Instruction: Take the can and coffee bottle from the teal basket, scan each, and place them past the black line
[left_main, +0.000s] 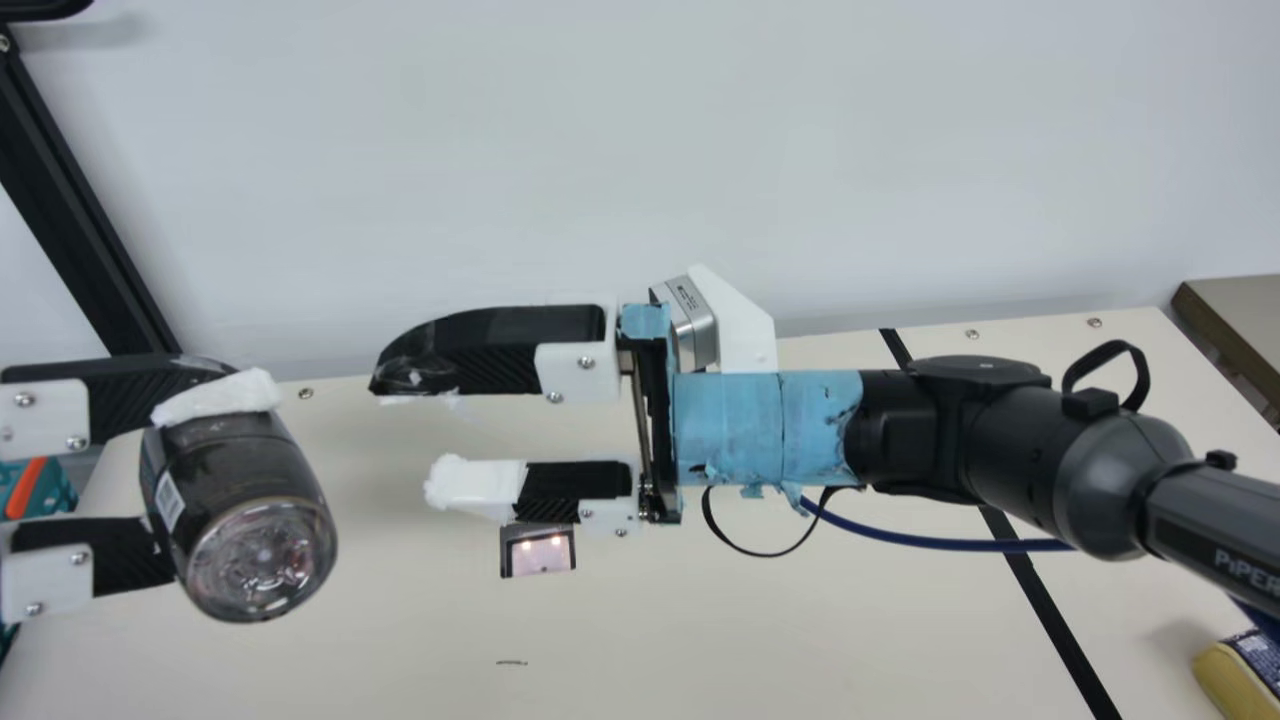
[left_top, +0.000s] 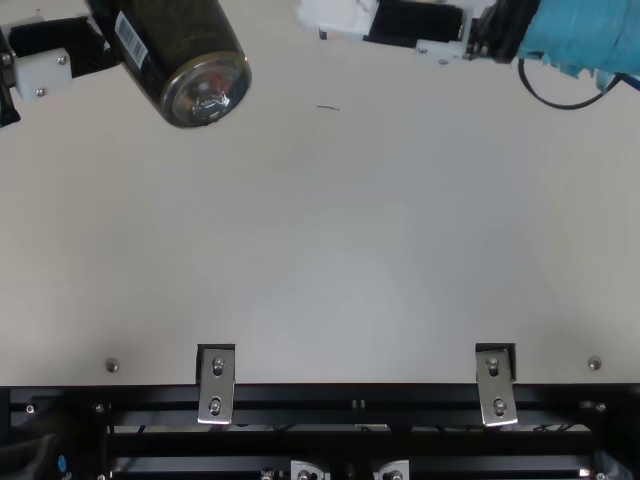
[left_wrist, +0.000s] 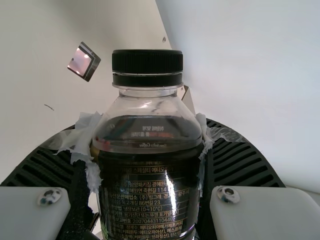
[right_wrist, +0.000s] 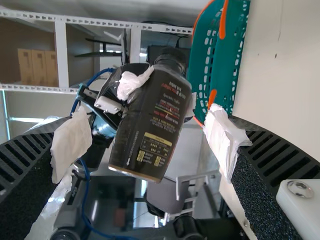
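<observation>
Main view: our left claw (left_main: 200, 465) grips the bottle (left_main: 240, 500) at left; our right claw (left_main: 408, 436) gapes; the can (left_main: 1235, 675) is near right (past the line (left_main: 1048, 610), we note). Top view: bottle far left. Left wrist: bottle clasped. Right wrist: basket (right_wrist: 227, 70) too.

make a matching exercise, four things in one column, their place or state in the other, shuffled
1 coffee bottle
2 right gripper
3 teal basket
4 black line

A running across the cream table
B open, holding nothing
C clamped in the left gripper's jaws
D at the main view's left edge, with orange on it

Pairs: 1-C, 2-B, 3-D, 4-A
</observation>
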